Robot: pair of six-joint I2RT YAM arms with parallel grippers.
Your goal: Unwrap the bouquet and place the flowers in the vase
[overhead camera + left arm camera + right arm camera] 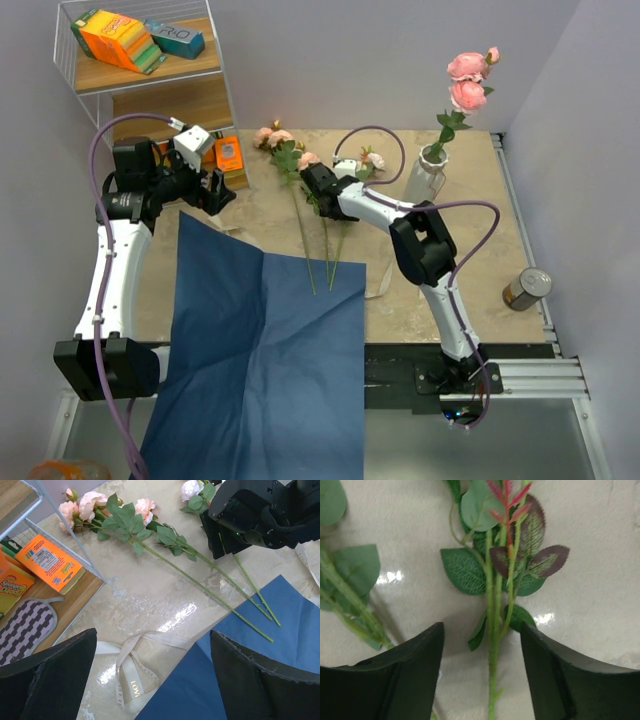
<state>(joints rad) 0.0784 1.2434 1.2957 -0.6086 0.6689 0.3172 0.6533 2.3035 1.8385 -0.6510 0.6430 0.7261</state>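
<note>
The bouquet is undone: its blue paper lies flat and hangs over the table's front edge. Two pink roses stand in the white vase at the back right. Three more flowers lie on the table, stems toward the paper. My right gripper is low over one of them. In the right wrist view the green stem runs between the fingers of the right gripper, open, with a gap on each side. My left gripper hangs open above the cream ribbon and the paper's corner.
A wire shelf with sponges and boxes stands at the back left, close to the left arm. A metal can sits near the table's right edge. Grey walls close in the back and right sides.
</note>
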